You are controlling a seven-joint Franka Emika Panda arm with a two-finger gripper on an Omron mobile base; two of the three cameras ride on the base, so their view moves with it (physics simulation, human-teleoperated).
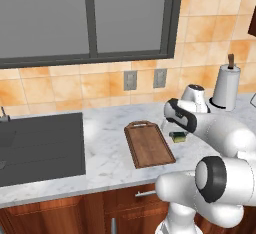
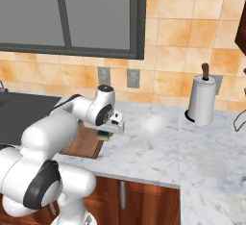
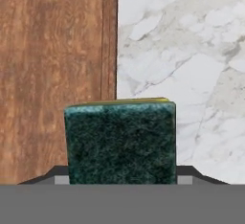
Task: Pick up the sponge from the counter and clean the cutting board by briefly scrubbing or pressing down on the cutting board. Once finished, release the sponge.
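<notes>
- So, the gripper [image 3: 122,177] pinches the sponge [image 3: 120,141], held beside the board's [image 3: 52,74] right edge above the worktop [image 3: 191,74].
- Pickup looks done; scrubbing the board and letting go remain.

My arm [image 1: 225,138] is glossy white with rounded, bulbous links, dark grey rings and caps at its joints, and a black band near the wrist; small dark fingertips [image 3: 194,173] edge my gripper [image 3: 122,177]
</notes>
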